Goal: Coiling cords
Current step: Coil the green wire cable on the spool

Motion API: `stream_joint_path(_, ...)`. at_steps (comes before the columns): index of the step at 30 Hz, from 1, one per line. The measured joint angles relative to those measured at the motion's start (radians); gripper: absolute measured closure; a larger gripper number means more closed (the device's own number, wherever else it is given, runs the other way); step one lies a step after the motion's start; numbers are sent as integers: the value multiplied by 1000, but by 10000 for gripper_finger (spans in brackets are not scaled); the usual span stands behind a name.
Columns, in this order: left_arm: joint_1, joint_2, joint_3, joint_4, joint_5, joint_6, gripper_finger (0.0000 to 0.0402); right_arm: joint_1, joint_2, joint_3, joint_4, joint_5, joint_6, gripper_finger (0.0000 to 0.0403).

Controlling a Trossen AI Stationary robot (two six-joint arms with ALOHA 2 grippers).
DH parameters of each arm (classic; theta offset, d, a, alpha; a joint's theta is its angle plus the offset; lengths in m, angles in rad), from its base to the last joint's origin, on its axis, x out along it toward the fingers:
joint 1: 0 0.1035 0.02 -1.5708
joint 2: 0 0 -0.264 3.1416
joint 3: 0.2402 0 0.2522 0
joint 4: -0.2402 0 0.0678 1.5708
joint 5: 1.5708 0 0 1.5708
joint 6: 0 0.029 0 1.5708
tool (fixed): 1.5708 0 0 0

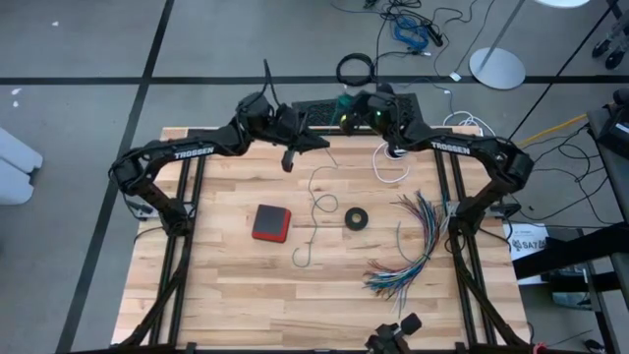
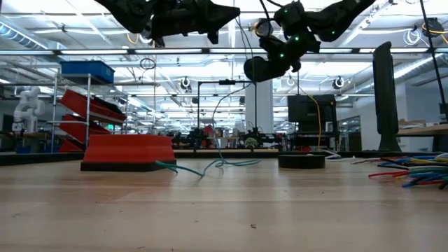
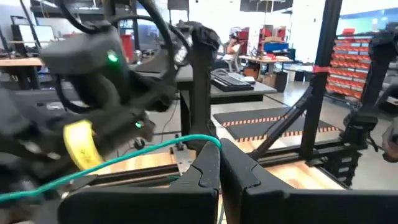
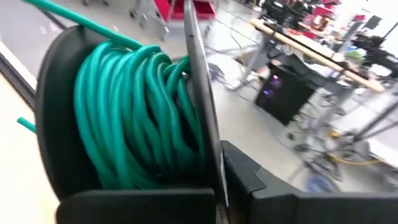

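Teal-green cord (image 4: 140,118) wound in many loops, gripped by the right end effector (image 1: 346,106), held high over the far edge of the counter (image 1: 216,265). Left end effector (image 1: 319,141) just beside the right one, fingers (image 3: 208,171) pressed together on a straight run of the same cord (image 3: 124,157) — the strand stretched taut between the two. Below the left end effector, the cord's loose tail (image 1: 316,211) hanging down and lying in curves on the wood, ending in a hook-shaped bend toward the near side.

Around the tail: red block (image 1: 270,223) with a dark base, lying flat, near the cord on the left end effector's side; small black ring (image 1: 356,218) flat on the counter, just beside the tail on the other side, not touching. Fanned bundle of multicoloured wires (image 1: 413,241) farther off, under the right arm, well apart from the tail.

White cord (image 1: 391,165) in a loose loop on the counter almost below the right end effector, joined to a small round black-and-white piece (image 1: 396,151) at its far end — partly covered by the right arm. Nothing between the two end effectors except the taut strand. From the low view, both end effectors well above the counter, cord tail lying between block and ring.
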Motion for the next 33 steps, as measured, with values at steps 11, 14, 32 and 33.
stream_joint_path(11,-53,0,0,-94,-173,151,402,-9,7,0,78,-78,64,403)
stream_joint_path(14,-59,3,0,-87,-235,186,402,-3,7,0,85,-78,64,403)
stream_joint_path(32,16,88,16,-234,-277,244,402,22,67,0,185,-142,67,403)
stream_joint_path(33,26,87,17,-239,-269,244,402,22,65,0,196,-156,67,403)
